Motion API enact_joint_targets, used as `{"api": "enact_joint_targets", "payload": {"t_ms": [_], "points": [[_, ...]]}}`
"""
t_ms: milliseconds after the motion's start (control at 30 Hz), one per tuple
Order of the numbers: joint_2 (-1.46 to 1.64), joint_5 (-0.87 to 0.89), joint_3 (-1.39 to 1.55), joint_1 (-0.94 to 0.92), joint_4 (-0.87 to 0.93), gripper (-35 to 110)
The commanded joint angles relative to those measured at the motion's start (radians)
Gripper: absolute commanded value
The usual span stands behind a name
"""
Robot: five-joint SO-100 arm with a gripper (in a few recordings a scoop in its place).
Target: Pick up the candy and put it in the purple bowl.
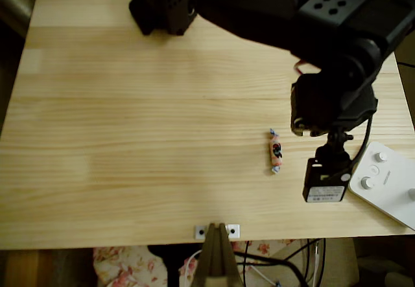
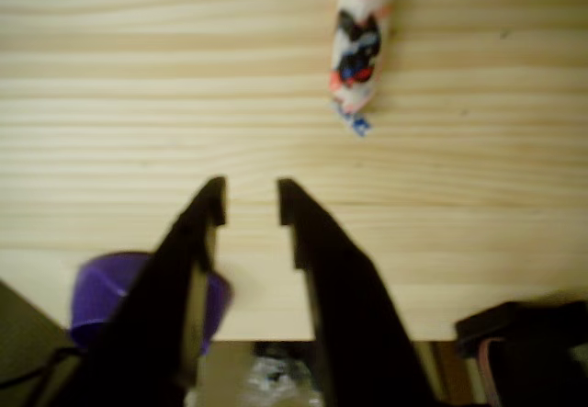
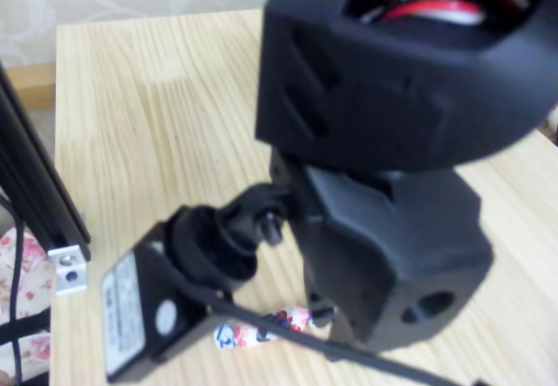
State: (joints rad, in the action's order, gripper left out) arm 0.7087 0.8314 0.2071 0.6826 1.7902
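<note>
Candy [image 2: 360, 44] lies loose on the wooden table [image 1: 130, 138] at the top of the wrist view, ahead and right of the gripper [image 2: 251, 203], whose fingers stand slightly apart and empty, while the purple bowl [image 2: 96, 292] peeks out at lower left.

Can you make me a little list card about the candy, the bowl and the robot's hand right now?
candy: lying on the wooden table, nothing touching it
candy wrapper: pinkish-white with dark and red marks, twisted ends
hand: open, empty, a short way from the candy in the wrist view
purple bowl: seen in the wrist view, low by the table edge, partly behind a finger
white device: knobs on top, at the table's right edge in the overhead view
</note>
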Motion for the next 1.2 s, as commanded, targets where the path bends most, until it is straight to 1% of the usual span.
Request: {"api": "enact_joint_targets", "payload": {"t_ms": [0,67,133,200,300,400,467,567,667,733,867,1167], "points": [[0.138,-0.176,0.084,-0.005,0.067,5],[0.187,-0.137,0.156,-0.032,0.067,2],[0.201,-0.133,0.15,-0.041,0.067,1],[0.209,-0.164,0.163,-0.055,0.066,0],[0.262,-0.206,0.258,-0.103,0.063,2],[0.296,-0.215,0.253,-0.089,0.043,2],[0.311,-0.189,0.268,-0.074,0.023,3],[0.405,-0.163,0.449,-0.071,-0.097,5],[0.545,-0.16,0.742,-0.069,-0.293,8],[0.571,-0.161,0.85,-0.072,-0.376,11],[0.486,-0.164,0.841,-0.058,-0.443,20],[0.33,-0.118,0.609,-0.08,-0.42,26]]}}
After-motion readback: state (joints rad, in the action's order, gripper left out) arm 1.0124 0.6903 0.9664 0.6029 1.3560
